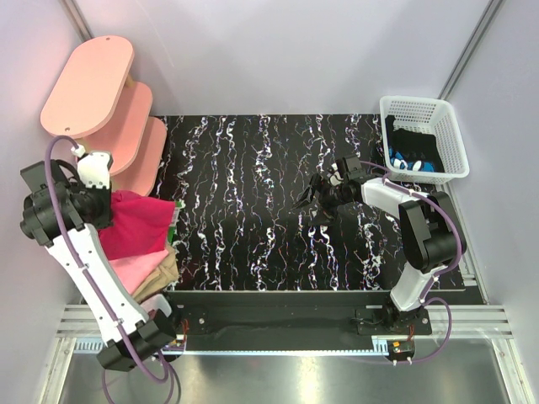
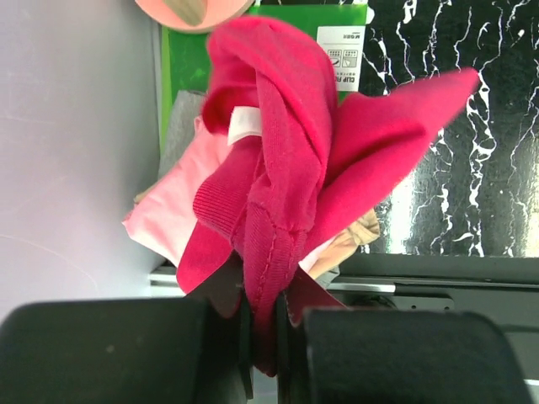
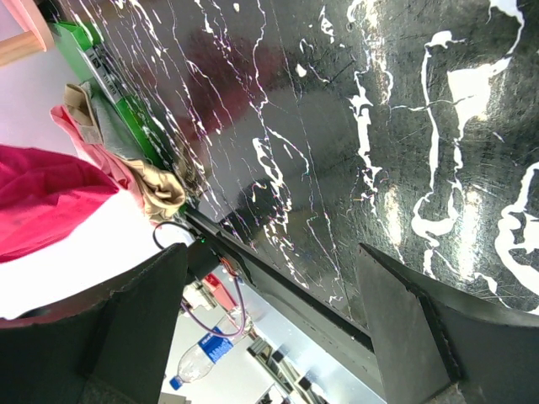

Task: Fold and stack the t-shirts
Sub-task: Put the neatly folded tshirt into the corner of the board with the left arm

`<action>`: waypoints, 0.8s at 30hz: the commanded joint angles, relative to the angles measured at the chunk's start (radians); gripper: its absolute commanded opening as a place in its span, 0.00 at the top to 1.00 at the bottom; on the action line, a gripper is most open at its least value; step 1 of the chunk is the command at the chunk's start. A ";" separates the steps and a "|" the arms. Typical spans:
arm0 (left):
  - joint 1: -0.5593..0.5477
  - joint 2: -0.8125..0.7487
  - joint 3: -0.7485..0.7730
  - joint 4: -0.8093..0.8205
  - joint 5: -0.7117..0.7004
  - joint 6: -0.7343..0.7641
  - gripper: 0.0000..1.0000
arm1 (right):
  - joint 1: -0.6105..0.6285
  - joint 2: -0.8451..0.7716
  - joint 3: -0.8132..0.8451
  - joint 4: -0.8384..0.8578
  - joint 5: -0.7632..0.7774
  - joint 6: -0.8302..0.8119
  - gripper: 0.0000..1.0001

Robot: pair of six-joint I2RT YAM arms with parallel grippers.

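Your left claw [image 2: 265,337] is closed tight on a fold of the crimson shirt [image 2: 286,151] and holds it up at the left edge of the counter [image 1: 253,210] — the cloth is bunched above the pile. Under it you see the light pink shirt [image 2: 181,210] and the tan shirt [image 1: 168,268], lying together beside a green card [image 2: 253,25]. Your right claw [image 3: 274,320] stands wide open with nothing in it, low over the counter right of the middle — well apart from the shirts. A white basket [image 1: 421,114] sits at the far right corner.
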 commanded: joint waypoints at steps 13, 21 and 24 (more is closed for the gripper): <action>-0.107 -0.183 -0.112 -0.151 0.067 0.083 1.00 | -0.005 -0.022 -0.006 0.000 0.001 -0.010 0.12; -0.097 -0.235 -0.229 -0.127 -0.017 0.066 1.00 | -0.005 0.000 -0.007 0.000 0.002 -0.016 0.12; -0.045 -0.230 -0.261 -0.070 -0.052 0.049 1.00 | -0.005 0.003 -0.012 -0.001 0.002 -0.019 0.12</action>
